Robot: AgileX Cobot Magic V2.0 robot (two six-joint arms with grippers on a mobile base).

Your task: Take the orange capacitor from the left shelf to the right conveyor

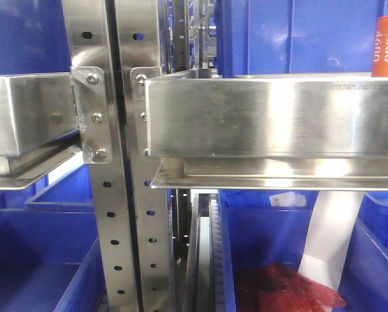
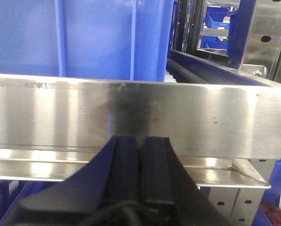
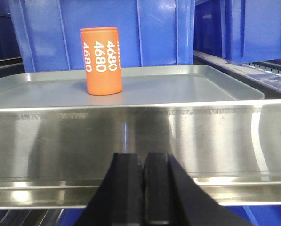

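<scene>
One orange capacitor (image 3: 101, 60) stands upright on the single silver tray (image 3: 215, 82) atop the steel shelf (image 3: 201, 141), before a blue bin (image 3: 154, 33). Two grippers are seen: the left gripper (image 2: 140, 141) and the right gripper (image 3: 142, 157) are each closed tight, holding nothing, facing the shelf's beam.

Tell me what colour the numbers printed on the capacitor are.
White, printed as "4680" on the orange capacitor. The right wrist view shows it best.
</scene>
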